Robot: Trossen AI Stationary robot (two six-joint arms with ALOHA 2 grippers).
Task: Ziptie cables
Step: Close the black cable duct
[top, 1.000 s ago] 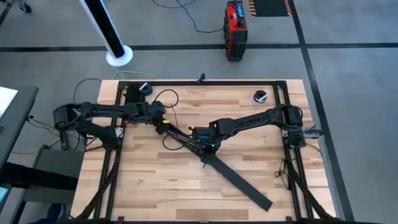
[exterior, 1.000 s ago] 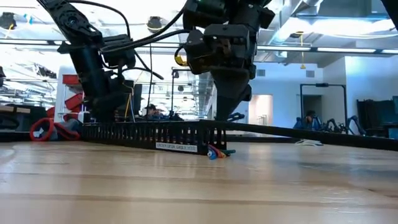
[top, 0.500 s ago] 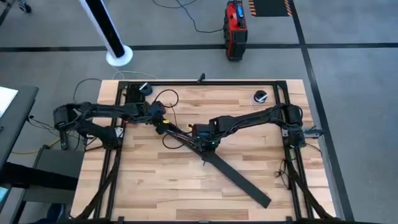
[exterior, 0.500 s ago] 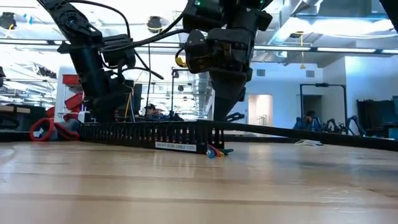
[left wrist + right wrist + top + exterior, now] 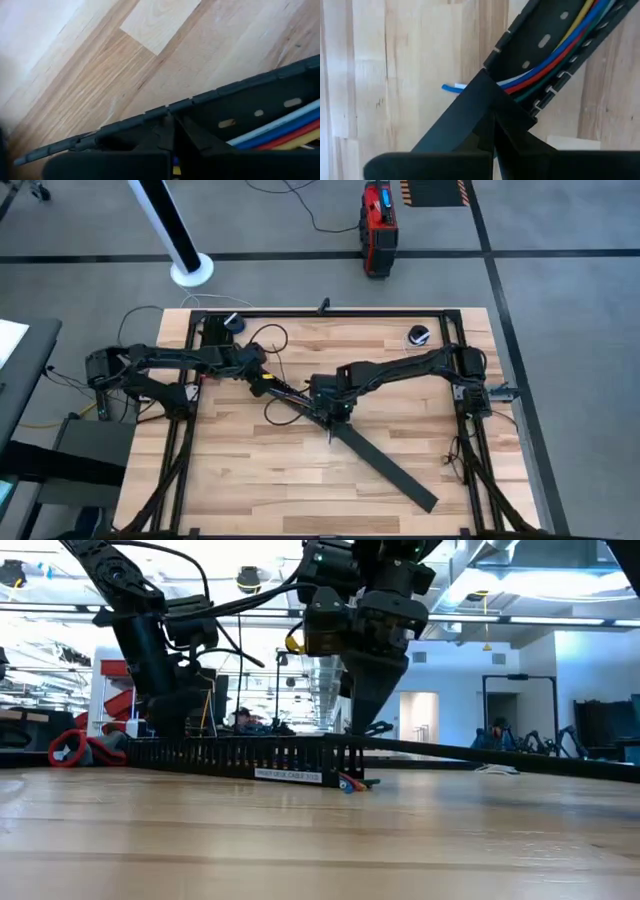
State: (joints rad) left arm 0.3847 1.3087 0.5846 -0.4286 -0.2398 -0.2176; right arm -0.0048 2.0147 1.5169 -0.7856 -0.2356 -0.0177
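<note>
Cables: they lay inside the slotted black channel, near the middle of the counter, a bit toward its far-left corner. In my right wrist view I could see blue, red, yellow and a pale one running side by side along the channel floor. Their coloured ends poked out of the channel's end in the low view.

Slotted channel: it ran diagonally across the counter, from the left tool toward the middle, with a white label on its side wall in the low view.

Flat black strip: it carried on from the channel's end, slanting toward the counter's near-right corner.

Right tool: it sat right at the spot where channel and strip met, down over the channel's end. The fingers looked together to me, meeting in a tight seam, and I couldn't make out anything pinched between them.

Left tool: it was down at the channel's other end, nearer the counter's left edge. Fingers looked pressed together here too, right against the channel wall, nothing visibly gripped.

Small black round thing: it sat on its own near the far-right corner.
</note>
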